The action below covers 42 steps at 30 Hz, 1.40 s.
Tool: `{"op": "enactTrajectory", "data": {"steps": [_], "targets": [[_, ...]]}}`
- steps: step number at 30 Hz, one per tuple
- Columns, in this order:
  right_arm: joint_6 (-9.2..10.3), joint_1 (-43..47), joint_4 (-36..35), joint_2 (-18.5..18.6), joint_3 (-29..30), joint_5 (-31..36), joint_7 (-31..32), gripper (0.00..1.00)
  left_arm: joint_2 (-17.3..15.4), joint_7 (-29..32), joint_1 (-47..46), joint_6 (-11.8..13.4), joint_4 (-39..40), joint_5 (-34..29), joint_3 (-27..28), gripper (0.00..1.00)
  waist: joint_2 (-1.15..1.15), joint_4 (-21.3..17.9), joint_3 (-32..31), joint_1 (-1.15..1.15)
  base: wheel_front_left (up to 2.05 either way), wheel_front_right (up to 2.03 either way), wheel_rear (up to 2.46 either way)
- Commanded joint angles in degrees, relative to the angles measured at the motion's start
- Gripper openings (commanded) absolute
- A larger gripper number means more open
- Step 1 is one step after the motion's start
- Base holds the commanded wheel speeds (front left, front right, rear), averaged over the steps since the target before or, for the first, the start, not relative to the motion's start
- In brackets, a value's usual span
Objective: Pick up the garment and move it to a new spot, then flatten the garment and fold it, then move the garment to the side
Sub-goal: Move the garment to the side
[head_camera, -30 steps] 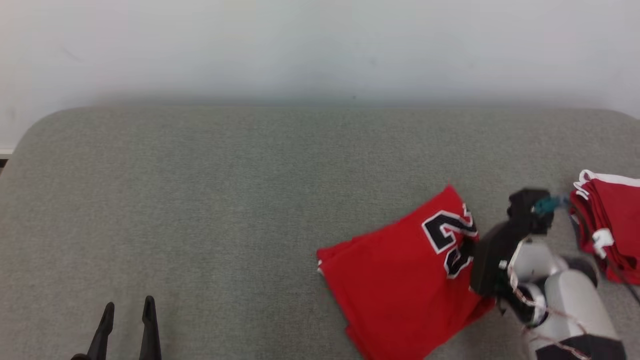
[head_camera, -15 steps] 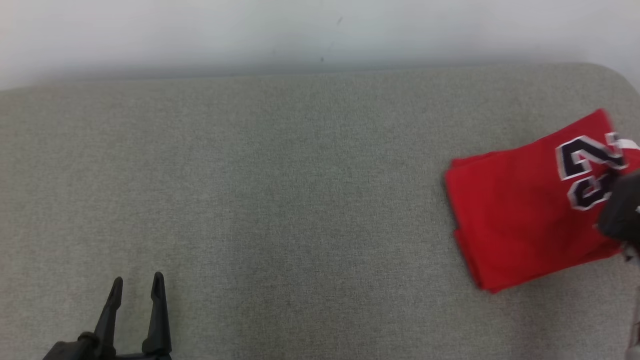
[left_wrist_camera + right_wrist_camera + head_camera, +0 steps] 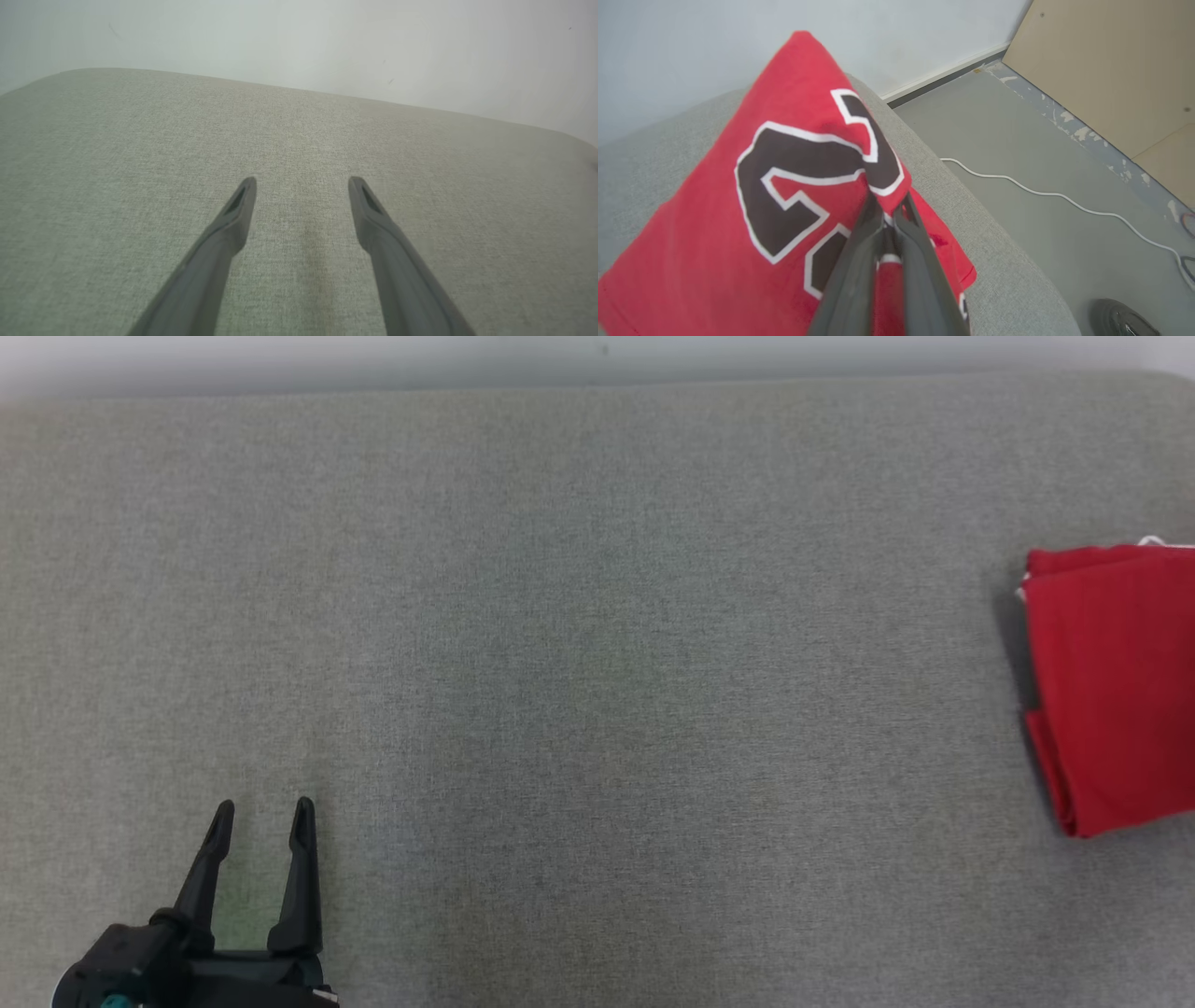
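Head view: folded red garment at far right, on grey cushion, cut off by frame edge; white trim at top corner. L gripper lower left, over cushion, well apart from garment; fingers spread wide, holding nothing. L wrist view: same, bare fabric btwn fingers, pale wall beyond. R wrist view: R gripper shut tight on garment edge, red cloth w/ white trim pinched btwn fingers; black numeral w/ white outline just beside grip. Garment near cushion's rounded end, part lifted or draped, can't tell. Grey floor past cushion, white cable across it, tan board at upper right. Dark round obj at bottom right, ID unclear.
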State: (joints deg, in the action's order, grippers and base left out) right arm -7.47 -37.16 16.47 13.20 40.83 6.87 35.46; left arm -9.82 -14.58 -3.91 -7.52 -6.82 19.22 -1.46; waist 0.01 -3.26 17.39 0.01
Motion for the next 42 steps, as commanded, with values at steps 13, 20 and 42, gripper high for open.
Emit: {"op": "enactTrajectory", "data": {"steps": [13,20,42], "targets": [[-0.04,-4.6,10.3,0.9,6.8,11.1,-12.2,1.00,-2.8,1.4,0.0,0.1,1.7,-1.1,-2.8,1.00,-0.01,0.3,-0.5,-0.01,0.00,0.00,0.00],[-0.04,-3.9,12.2,1.1,6.2,11.8,-13.8,1.00,-3.3,0.7,0.6,0.1,2.6,-0.5,-4.4,1.00,-0.01,-0.2,-2.9,-0.01,0.00,0.00,0.00],[-0.04,18.9,8.2,-5.1,-22.7,-10.9,-34.2,1.00,1.3,-0.6,8.1,3.5,-0.8,5.6,0.7,1.00,-0.01,-2.2,-18.2,-0.01,0.00,0.00,0.00]]}}
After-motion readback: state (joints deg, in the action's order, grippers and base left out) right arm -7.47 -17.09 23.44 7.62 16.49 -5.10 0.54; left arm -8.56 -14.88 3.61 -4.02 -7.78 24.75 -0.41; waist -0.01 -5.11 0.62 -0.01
